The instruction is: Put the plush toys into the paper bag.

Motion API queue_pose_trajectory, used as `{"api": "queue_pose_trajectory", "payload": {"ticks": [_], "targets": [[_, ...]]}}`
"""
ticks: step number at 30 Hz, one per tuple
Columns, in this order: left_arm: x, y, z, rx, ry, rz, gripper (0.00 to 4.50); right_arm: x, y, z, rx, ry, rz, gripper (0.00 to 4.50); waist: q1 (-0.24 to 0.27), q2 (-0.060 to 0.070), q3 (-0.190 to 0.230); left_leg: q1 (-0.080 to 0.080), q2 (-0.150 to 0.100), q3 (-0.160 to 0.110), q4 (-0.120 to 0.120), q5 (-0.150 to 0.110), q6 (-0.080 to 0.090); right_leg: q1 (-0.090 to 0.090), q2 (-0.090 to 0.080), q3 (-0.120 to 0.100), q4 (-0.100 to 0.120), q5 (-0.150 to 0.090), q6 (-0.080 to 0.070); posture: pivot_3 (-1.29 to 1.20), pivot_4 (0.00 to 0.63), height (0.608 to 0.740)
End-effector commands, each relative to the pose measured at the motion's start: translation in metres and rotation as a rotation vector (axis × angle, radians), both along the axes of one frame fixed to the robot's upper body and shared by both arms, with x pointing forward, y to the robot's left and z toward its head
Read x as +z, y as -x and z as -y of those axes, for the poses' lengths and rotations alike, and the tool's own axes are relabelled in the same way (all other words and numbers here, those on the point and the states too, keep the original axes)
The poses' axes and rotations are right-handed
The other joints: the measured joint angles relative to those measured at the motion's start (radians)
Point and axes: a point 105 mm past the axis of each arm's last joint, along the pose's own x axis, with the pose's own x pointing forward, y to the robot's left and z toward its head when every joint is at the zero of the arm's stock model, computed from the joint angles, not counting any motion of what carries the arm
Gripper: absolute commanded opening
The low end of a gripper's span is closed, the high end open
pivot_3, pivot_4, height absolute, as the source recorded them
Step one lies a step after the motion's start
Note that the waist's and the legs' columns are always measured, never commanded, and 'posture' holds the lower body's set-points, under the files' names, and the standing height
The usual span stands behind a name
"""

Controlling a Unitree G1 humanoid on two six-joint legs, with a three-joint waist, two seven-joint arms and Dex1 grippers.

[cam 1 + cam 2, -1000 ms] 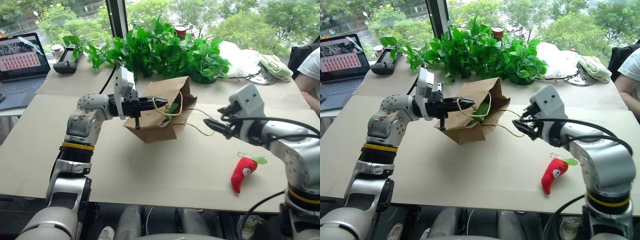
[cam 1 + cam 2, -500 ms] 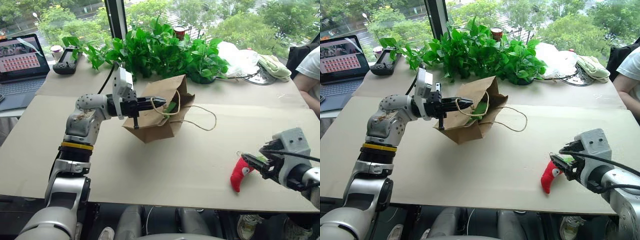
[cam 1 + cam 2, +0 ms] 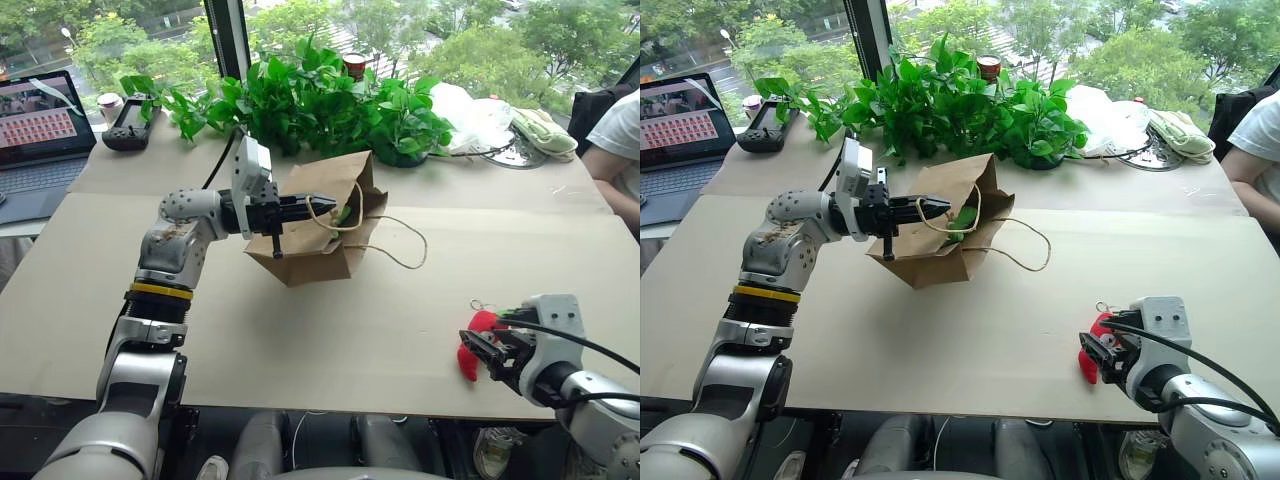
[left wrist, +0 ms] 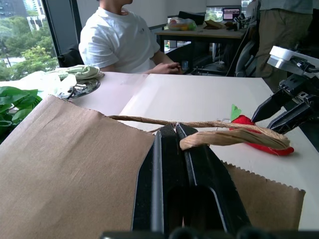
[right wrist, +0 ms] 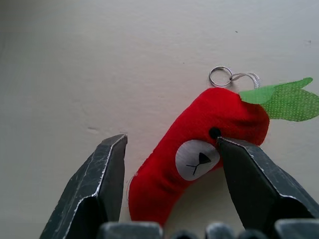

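Risk here: your right gripper (image 5: 172,164) hangs open astride the red chili toy (image 5: 199,149), one finger touching its face, so closing off-centre could squirt it off the near table (image 3: 330,330) edge. Your left gripper (image 3: 322,203) is clamped on a cord handle (image 4: 234,137), holding the paper bag (image 3: 320,225) tilted, something green in its mouth. Pale tabletop, plants (image 3: 320,95) by the window, laptop (image 3: 45,110), a person (image 4: 122,42) seated beyond.

Silver-grey metal arms with a yellow-and-black band at each forearm, white camera housings at the wrists, black cables, and 2 black tapered fingers (image 5: 254,184) each.
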Motion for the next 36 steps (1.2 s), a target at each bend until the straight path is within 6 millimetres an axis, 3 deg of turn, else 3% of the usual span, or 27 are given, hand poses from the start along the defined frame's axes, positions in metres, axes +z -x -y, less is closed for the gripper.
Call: {"api": "queue_pose_trajectory", "payload": {"ticks": [1, 10, 21, 24, 30, 36], "targets": [[0.016, 0.001, 0.002, -0.007, 0.013, 0.063, 0.0, -0.001, -0.005, 0.005, -0.041, 0.058, -0.007, 2.96, 0.0, 0.0, 0.0, 0.0, 0.0, 0.0, 0.0, 0.0, 0.0, 0.0, 0.0, 0.0, 0.0, 0.0, 0.0, 0.0, 0.15, 0.74], [0.018, 0.001, 0.001, -0.003, 0.012, 0.066, 0.0, -0.009, -0.006, 0.004, -0.011, 0.138, -0.066, 0.2, 0.0, 0.0, 0.0, 0.0, 0.0, 0.0, 0.0, 0.0, 0.0, 0.0, 0.0, 0.0, -0.001, 0.0, 0.0, 0.0, 0.15, 0.74], [0.017, 0.001, 0.001, 0.003, 0.011, 0.066, 0.0, -0.008, -0.009, 0.009, -0.02, 0.191, -0.071, 0.08, 0.001, 0.0, 0.0, 0.0, 0.0, 0.0, 0.0, 0.0, 0.0, 0.0, 0.0, 0.0, -0.001, 0.0, 0.0, 0.0, 0.15, 0.74], [0.017, 0.001, 0.001, 0.002, 0.012, 0.065, 0.0, 0.006, -0.016, 0.009, -0.012, 0.183, -0.006, 0.08, 0.001, 0.0, 0.0, 0.0, 0.0, 0.0, 0.0, 0.0, 0.0, 0.0, 0.0, 0.0, -0.001, 0.0, 0.0, 0.0, 0.15, 0.74], [0.016, 0.0, 0.002, 0.002, 0.013, 0.063, 0.0, 0.064, -0.036, -0.005, 0.091, 0.085, 0.247, 0.08, -0.002, 0.0, 0.0, 0.0, 0.0, 0.0, 0.0, 0.0, 0.0, 0.0, 0.0, 0.0, 0.0, 0.0, 0.0, 0.0, 0.15, 0.74], [0.016, -0.001, 0.003, 0.002, 0.014, 0.063, 0.0, 0.087, -0.045, -0.02, 0.158, 0.014, 0.354, 0.08, 0.002, 0.0, 0.0, -0.001, 0.0, -0.001, -0.001, 0.0, 0.0, 0.0, 0.0, -0.001, -0.001, 0.0, 0.0, 0.0, 0.15, 0.74]]}}
